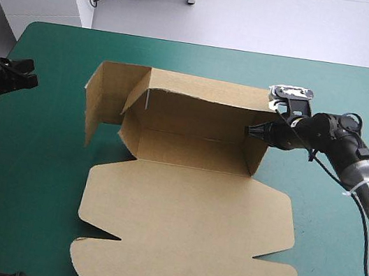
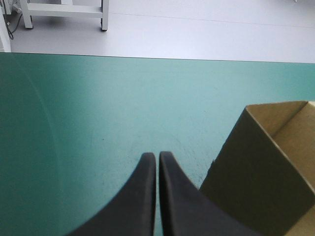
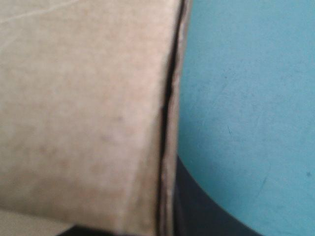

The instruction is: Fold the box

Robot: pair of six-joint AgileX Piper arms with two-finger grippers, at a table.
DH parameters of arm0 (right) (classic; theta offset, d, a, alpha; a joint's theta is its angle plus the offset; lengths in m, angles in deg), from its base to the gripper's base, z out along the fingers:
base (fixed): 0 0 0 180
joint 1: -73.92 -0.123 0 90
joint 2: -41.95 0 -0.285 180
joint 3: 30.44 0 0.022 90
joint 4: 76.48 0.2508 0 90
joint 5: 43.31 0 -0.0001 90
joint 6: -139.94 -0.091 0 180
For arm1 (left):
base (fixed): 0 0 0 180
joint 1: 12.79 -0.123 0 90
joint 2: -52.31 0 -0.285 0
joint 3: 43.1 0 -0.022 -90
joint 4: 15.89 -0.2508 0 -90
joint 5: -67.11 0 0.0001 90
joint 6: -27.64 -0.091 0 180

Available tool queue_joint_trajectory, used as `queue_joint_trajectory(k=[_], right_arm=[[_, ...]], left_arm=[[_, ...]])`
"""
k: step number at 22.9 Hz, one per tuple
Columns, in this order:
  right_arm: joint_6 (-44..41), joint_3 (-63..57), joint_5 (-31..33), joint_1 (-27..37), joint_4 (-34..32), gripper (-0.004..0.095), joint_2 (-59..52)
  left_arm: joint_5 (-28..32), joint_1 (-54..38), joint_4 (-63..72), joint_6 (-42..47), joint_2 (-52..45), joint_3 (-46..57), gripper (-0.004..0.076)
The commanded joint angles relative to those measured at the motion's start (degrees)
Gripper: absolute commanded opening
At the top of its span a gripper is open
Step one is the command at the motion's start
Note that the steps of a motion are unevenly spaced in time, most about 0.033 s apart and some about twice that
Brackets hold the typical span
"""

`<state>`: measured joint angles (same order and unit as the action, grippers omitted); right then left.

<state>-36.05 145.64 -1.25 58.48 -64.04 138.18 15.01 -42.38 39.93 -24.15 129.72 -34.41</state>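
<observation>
The brown box (image 1: 188, 202) lies mid-table, its back part raised into an open tray (image 1: 194, 122) and its broad lid flat toward the near edge. A side flap (image 1: 98, 102) stands upright at the tray's left end. My right gripper (image 1: 251, 131) is at the tray's right wall, shut on the box. In the right wrist view that wall's edge (image 3: 83, 113) runs between the black fingers (image 3: 197, 206). My left gripper (image 1: 31, 78) hovers near the table's left edge, shut on nothing. In the left wrist view its tips (image 2: 157, 158) meet beside the box's left flap (image 2: 261, 167).
Bare teal-green cover (image 1: 33, 155) lies between my left gripper and the box. More of it shows to the right of the box (image 1: 326, 225) and along the far edge (image 1: 204, 60).
</observation>
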Motion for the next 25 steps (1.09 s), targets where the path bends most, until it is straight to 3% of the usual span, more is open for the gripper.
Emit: queue_joint_trajectory(k=[1, 4, 7, 13, 25], right_arm=[[-1.7, 7.0, 9.7, 0.7, -2.5, -0.0015, -1.8], [-0.9, 14.0, 22.5, 0.7, -3.0, -0.0015, -1.8], [-0.9, 17.8, 29.5, 0.7, -3.0, -0.0015, -1.8], [-0.9, 17.9, 29.5, 0.7, -1.7, -0.0015, 1.2], [-0.9, 25.9, 26.2, 0.7, -1.7, -0.0018, 18.7]], left_arm=[[1.2, -0.4, 6.4, -1.8, -0.6, -1.0, 0.0006], [1.5, -0.4, 6.9, -1.8, 0.0, -1.0, 0.0006], [1.0, -0.4, 7.1, -1.8, 0.5, -1.0, 0.0006], [1.5, -0.4, 7.1, -1.8, 1.1, -1.0, 0.0006], [1.7, -0.4, 7.1, -1.8, 3.1, -1.0, -0.0008]])
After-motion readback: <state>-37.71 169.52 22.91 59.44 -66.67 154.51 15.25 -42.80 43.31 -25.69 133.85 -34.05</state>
